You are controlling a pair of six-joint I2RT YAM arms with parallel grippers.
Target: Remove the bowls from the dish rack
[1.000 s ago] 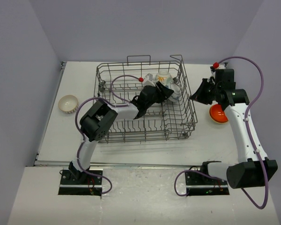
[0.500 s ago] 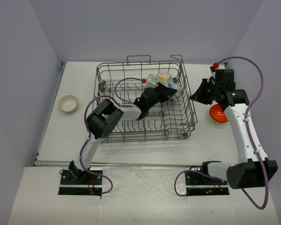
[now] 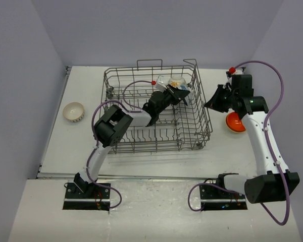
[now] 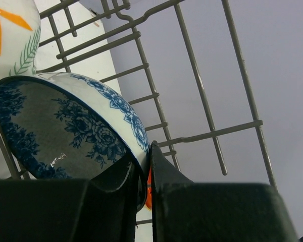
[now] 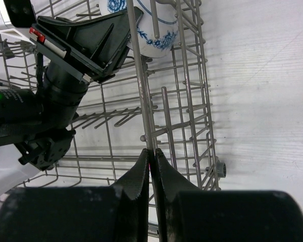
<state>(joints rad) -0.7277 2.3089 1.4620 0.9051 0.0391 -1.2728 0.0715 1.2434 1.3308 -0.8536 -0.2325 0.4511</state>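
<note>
The dish rack (image 3: 156, 149) stands mid-table. My left gripper (image 3: 179, 92) reaches into its back right corner and is shut on the rim of a white bowl with blue flowers (image 4: 65, 126), one finger inside and one outside. That blue bowl (image 3: 188, 95) rests tilted against the rack's right wall (image 5: 151, 30). A white bowl with orange and green leaf marks (image 4: 10, 35) stands just behind it (image 3: 177, 80). My right gripper (image 3: 210, 105) is shut on the top wire of the rack's right rim (image 5: 139, 75). An orange bowl (image 3: 235, 121) lies on the table to the right.
A pale bowl with a patterned rim (image 3: 73, 111) sits on the table left of the rack. The rack's tines and side wires (image 4: 202, 96) close in round the left gripper. Walls bound the table at the back and sides.
My left gripper has pushed further toward the rack's back right corner, now gripping the blue bowl's rim. The right gripper has stayed on the rack's rim.
</note>
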